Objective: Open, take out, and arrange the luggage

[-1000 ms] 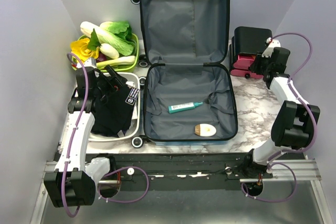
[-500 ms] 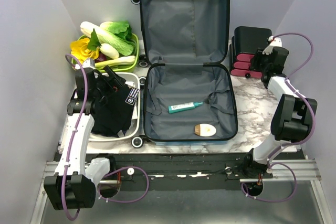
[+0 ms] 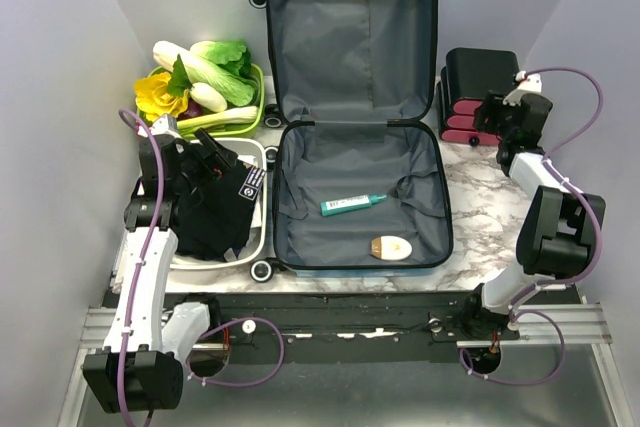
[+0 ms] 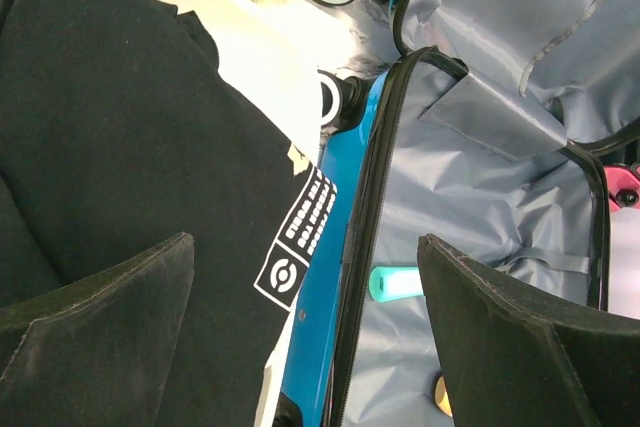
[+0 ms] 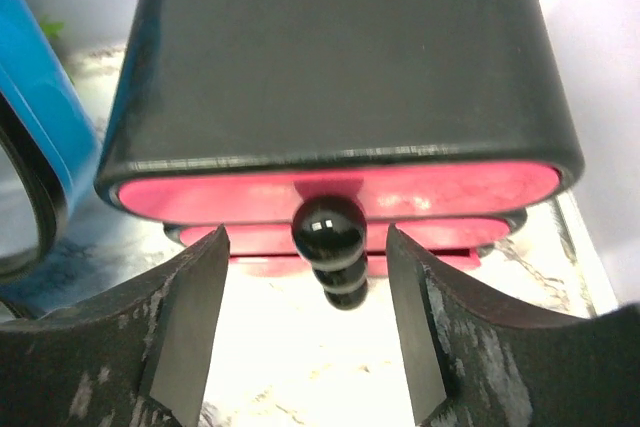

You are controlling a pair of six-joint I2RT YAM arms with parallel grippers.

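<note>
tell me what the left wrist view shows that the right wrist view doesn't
Left wrist only: the black garment, the teal tube and the grey lining of the luggage. Right wrist only: the black box head-on, with its full pink drawer fronts and stacked black knobs. Both: the luggage's blue shell, the marble table, and some pink drawer, just a sliver in the left wrist view.

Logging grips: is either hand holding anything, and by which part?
Nothing is held. The left hand is open above the black fabric garment; the right hand stands open around the glossy black ball knob, without contact.
</note>
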